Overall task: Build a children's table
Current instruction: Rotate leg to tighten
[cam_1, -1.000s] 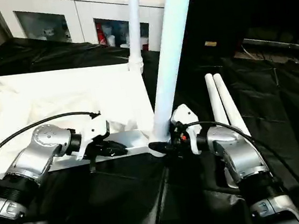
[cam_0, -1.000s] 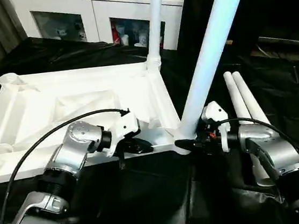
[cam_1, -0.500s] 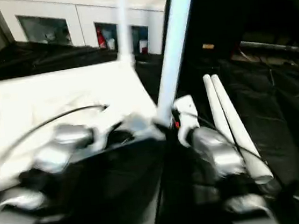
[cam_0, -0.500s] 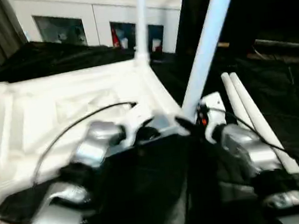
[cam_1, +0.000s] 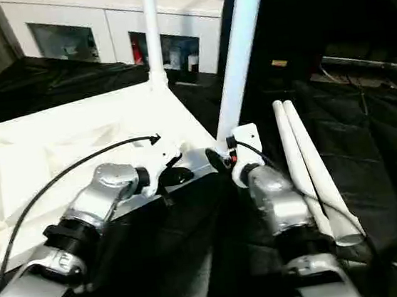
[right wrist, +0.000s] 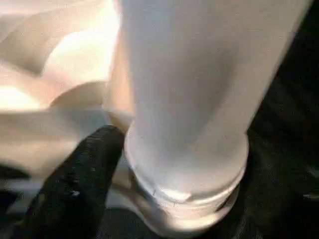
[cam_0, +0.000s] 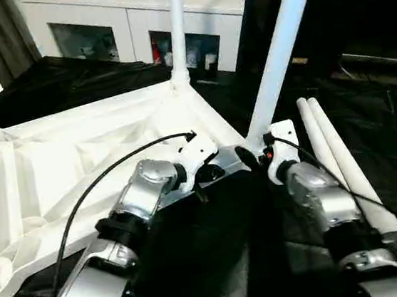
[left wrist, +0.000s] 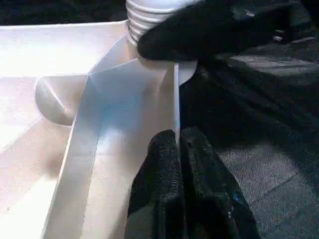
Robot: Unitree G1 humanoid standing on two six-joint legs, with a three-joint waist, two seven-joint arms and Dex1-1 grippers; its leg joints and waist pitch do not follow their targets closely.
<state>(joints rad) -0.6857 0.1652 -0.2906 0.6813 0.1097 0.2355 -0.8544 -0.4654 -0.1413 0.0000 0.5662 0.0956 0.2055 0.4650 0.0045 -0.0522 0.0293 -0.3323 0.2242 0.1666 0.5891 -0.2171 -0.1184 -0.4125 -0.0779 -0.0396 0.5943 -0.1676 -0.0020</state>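
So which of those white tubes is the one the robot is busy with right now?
Find the big white table top lying underside up on the black cloth. Two legs stand upright in its corners; the one you want is the near leg, at the corner closest to the robot. Unlike the far leg and the two loose legs lying flat, it has the right gripper at its base.

silver jointed forearms (cam_0: 136, 202), black cable loops, white wrist housings, black claw fingers (left wrist: 167, 164), red mark at rt wrist
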